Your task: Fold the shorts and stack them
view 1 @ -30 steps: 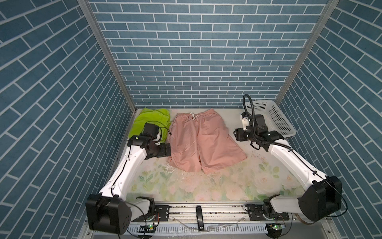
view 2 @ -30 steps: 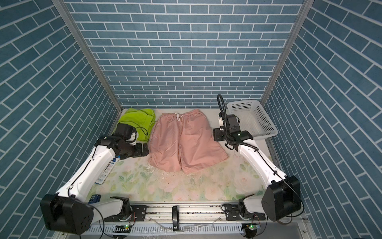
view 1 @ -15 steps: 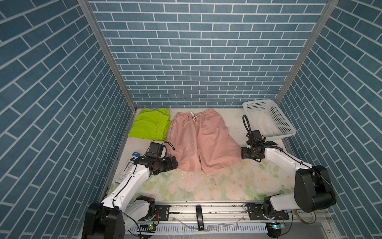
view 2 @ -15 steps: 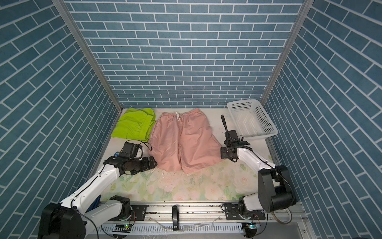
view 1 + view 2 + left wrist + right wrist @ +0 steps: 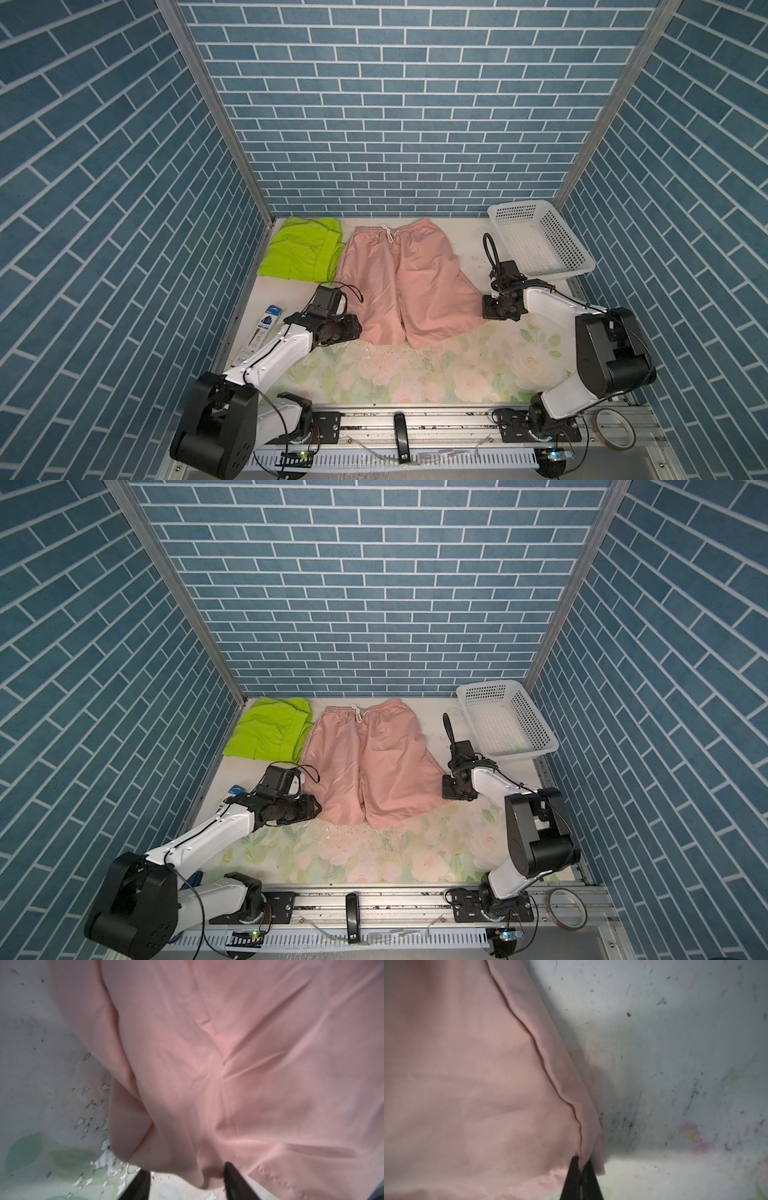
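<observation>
Near edge: floral table (image 5: 415, 376), bare between the two arm bases; a tape roll (image 5: 618, 432) lies on the front rail, off to the right; next out, both arms are low at the leg hems of the pink shorts (image 5: 409, 286); left gripper (image 5: 186, 1167) at the left leg's outer hem corner, jaws apart with a bulge of hem between them, no pinch visible; right gripper (image 5: 581, 1159) at the right leg's outer hem corner, jaws together and clamped on the seam edge; pink shorts lie flat and spread mid-table, legs toward the robot, waistband and white drawstring on the far side; no fold in them yet; farther, in the far-left corner, green shorts (image 5: 303, 253) lie in a compact, roughly squared shape, touching the pink pair's left edge; probably folded, cannot confirm; judgement: halfway at best, with the pink fold and the stacking left; far right, white basket (image 5: 519, 204), nothing seen inside; no shorts in it.
</observation>
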